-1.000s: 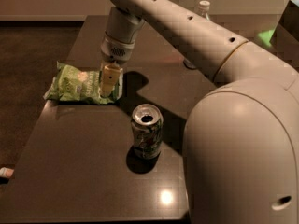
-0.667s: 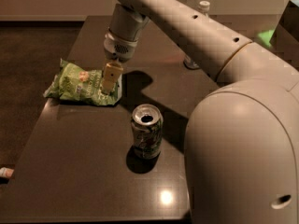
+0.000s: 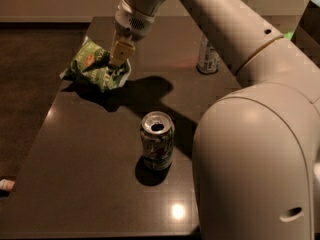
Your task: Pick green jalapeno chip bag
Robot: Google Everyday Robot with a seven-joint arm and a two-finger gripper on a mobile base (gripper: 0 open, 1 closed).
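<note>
Camera view, looking down over a dark table (image 3: pixel 90 184) from behind the pale arm (image 3: pixel 225 29). Stretched from the bulky housing at near right to the far left of the tabletop, ending in the gripper (image 3: pixel 116 66), pointed downward. Clamped on the bag (image 3: pixel 90 61), with yellowish fingers (image 3: pixel 121 51) closed on its right end beside the white sealed edge. Held tilted over the table's far left corner, apparently clear of the surface, crinkled green face with white lettering and a small orange-red mark turned toward the camera. Spread beneath and to the right of the bag, a broad dark shadow (image 3: pixel 145 91) running back toward the arm.

Standing upright near the middle of the table, a green-and-white can (image 3: pixel 157 141) with its top opened, well apart from the bag and nearer the camera, just beside the arm's housing. Ringed at its base by a small shadow of its own. Standing upright toward the far right of the table, a bottle, pale and partly hidden behind the arm. Glinting on the near part of the tabletop, one bright spot of reflected light (image 3: pixel 176 211).

Lying on the dark floor (image 3: pixel 25 109) at the left edge of the frame, a small white-and-red object (image 3: pixel 6 184), cut off and too small to identify
</note>
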